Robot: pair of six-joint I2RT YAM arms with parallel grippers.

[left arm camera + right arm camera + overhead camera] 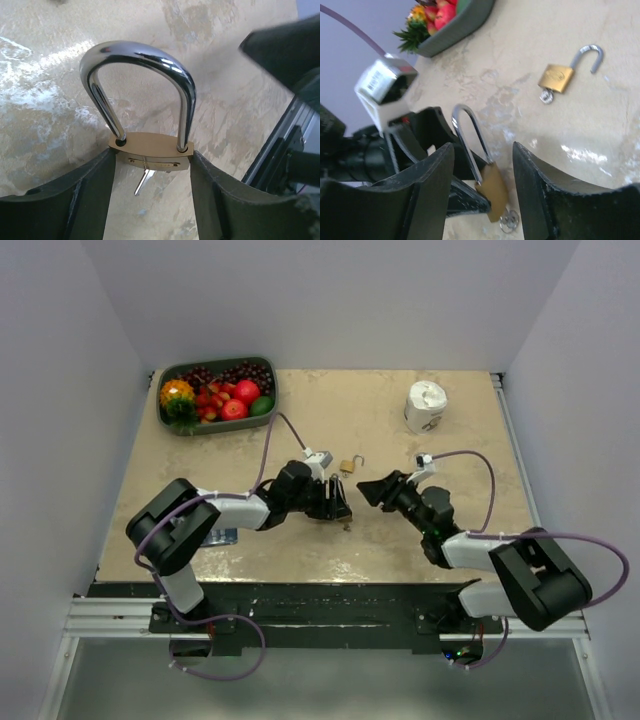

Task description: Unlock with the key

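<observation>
**Mottled beige desk: brass padlock clamped in the left pincer, key in its base**

Pale grey walls close in a desk (420, 530) with a beige, stone-like mottled top. From above, a grey oval tray (166, 412) of glossy plastic fruit sits at the far left corner and a white crumpled roll (427, 406) at the far right. Both black arms reach toward the middle. The left pincer (338, 505) and right pincer (365, 490) face each other, tips near but apart. Just beyond them lies a small brass padlock (347, 466) with its shackle swung open.

The left wrist view shows two matte black fingers (85, 200) pressing the narrow ends of a long-shackled padlock (152, 152). Its body is a smooth oval of brass. Its polished steel shackle rises in a tall, narrow arch, and both legs enter the body. The key (143, 181), a thin silvery blade, sticks out of the underside of the body and hangs between the fingers above the desk. The blurred dark shape at the upper right is the other pincer.

In the right wrist view, that pincer's own curved black fingers (547, 200) stand wide apart and grip nothing. The clamped lock sits tilted in the gap beyond them, touching neither finger, with the key's round bow showing beneath its brass body. The small padlock lies flat further off, a second key (546, 96) at its base. The tray's rim and the fruit show at the upper left.
</observation>
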